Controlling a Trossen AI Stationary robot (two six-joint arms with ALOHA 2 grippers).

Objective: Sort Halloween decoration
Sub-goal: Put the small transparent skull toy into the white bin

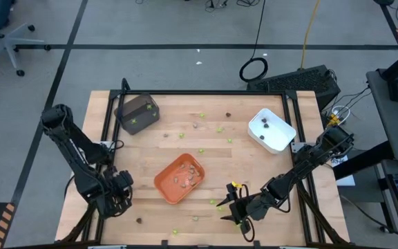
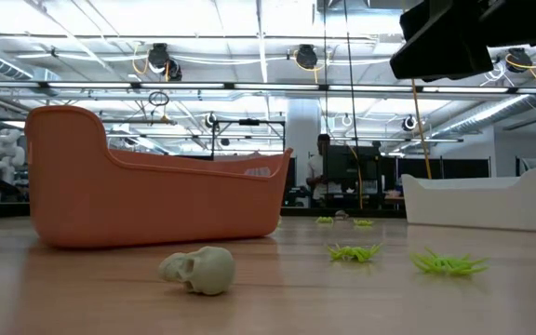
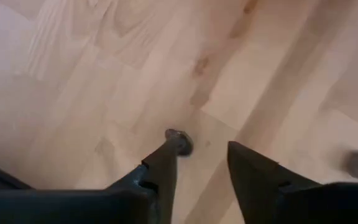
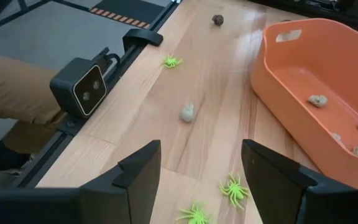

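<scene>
Nearest to the right gripper (image 4: 201,163), whose fingers stand spread with nothing between them, are two lime-green spiders (image 4: 233,188) lying on the bare wood just ahead of the fingertips, the second (image 4: 195,214) almost under them. Neither has a clear long axis; their legs splay flat all round, so a straight descent looks the likelier approach than any turning of the wrist. A little farther on lies a tan-grey skull (image 4: 187,112), then another green spider (image 4: 171,61), and beyond that a dark brown piece (image 4: 217,20). The orange tray (image 4: 353,84) stands close alongside this line of pieces and already holds several tan-grey skulls, so a carry from here would be short. On the other side runs the table's dark edge rail (image 4: 138,38) with a small camera (image 4: 83,87) mounted on it; the room there is tight.

The left gripper (image 3: 206,149) hovers low over its own near corner of the table (image 1: 102,124), fingers apart, one fingertip touching or just beside a small dark brown piece (image 3: 179,141); it is not held. Farther across, the dark grey tray (image 1: 138,112) and white tray (image 1: 271,129) sit near the far edge, with loose pieces scattered on open wood between them.
</scene>
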